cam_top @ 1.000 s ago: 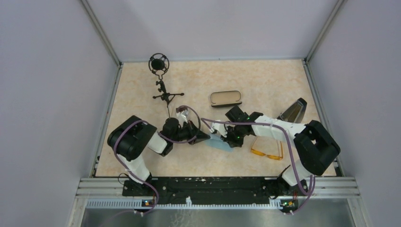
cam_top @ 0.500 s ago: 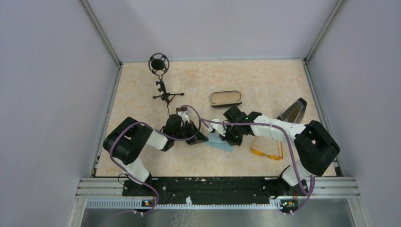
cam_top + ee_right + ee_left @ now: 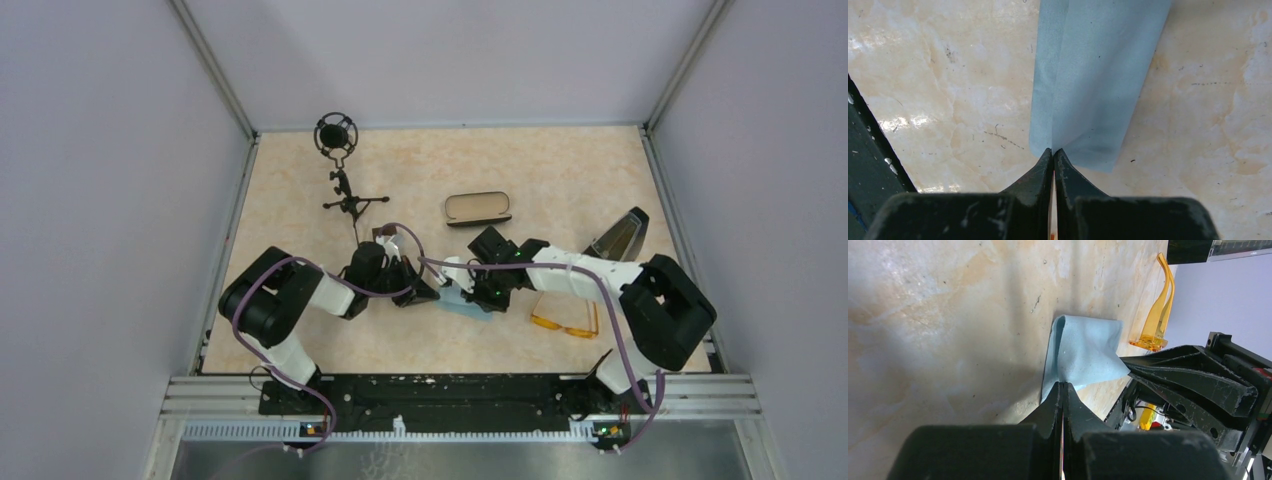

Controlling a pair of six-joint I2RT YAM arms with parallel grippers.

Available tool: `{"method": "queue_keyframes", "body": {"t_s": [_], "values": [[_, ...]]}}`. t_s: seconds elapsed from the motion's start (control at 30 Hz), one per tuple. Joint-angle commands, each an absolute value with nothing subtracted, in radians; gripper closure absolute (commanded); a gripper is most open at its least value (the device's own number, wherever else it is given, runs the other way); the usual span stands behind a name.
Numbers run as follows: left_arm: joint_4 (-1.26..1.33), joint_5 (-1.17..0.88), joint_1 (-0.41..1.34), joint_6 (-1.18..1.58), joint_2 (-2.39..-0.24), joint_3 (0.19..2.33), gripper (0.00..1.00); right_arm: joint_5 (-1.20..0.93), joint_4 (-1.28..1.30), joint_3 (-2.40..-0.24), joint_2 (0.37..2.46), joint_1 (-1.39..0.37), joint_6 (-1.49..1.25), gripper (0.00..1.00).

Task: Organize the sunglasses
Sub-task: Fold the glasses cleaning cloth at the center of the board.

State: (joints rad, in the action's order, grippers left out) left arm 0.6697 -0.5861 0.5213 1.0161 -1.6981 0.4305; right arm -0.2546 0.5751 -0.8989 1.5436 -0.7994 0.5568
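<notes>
One pair of sunglasses (image 3: 565, 322), two cases (image 3: 477, 208), one cloth (image 3: 470, 303) and one mic stand (image 3: 345, 190) are on the table (image 3: 560, 170). The left gripper (image 3: 1063, 390) and the right gripper (image 3: 1053, 155) each have their fingers pressed together, pinching opposite ends of the cloth. The sunglasses lie near the cloth's right, by the right arm, apart from the cases
</notes>
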Motion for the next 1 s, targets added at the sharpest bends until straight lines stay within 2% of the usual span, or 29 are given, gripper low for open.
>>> {"method": "queue_keyframes", "body": {"t_s": [0.0,0.37,0.87,0.9,0.97], "values": [[0.660,-0.598,0.514,0.980,-1.669,0.454,1.00,-0.253,0.580,-0.923,1.562,-0.821,0.553,0.98],[0.669,-0.609,0.513,0.982,-1.646,0.419,1.00,-0.250,0.594,-0.918,1.561,-0.822,0.556,0.83],[0.595,-0.601,0.512,0.953,-1.597,0.440,1.00,-0.377,0.654,-0.934,1.545,-0.822,0.566,0.82],[0.583,-0.602,0.512,0.949,-1.589,0.439,0.98,-0.387,0.661,-0.936,1.543,-0.821,0.570,0.81],[0.551,-0.602,0.512,0.936,-1.562,0.438,0.88,-0.408,0.676,-0.945,1.534,-0.814,0.581,0.80]]}}
